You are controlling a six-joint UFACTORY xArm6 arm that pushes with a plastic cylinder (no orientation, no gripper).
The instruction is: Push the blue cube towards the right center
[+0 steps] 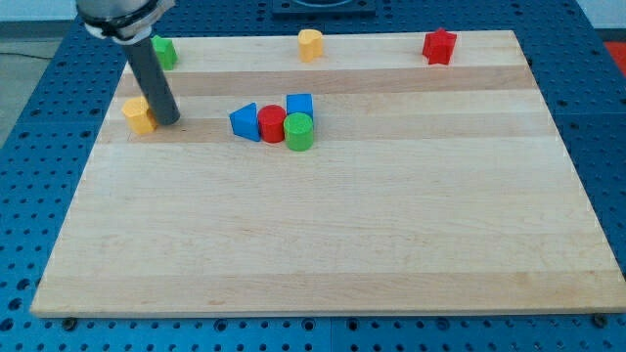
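The blue cube [300, 104] sits in the upper middle of the wooden board [323, 244], at the back of a tight cluster. A red cylinder [272, 124] touches its lower left, a green cylinder [299, 131] stands just below it, and a blue triangular block [245, 121] is at the cluster's left. My tip [169, 121] rests on the board at the view's left, right beside a yellow block [139, 114], well to the left of the blue cube.
A green block [163, 52] sits at the top left, partly behind the rod. A yellow heart-like block [310, 44] is at the top middle. A red star-like block [439, 46] is at the top right. Blue perforated table surrounds the board.
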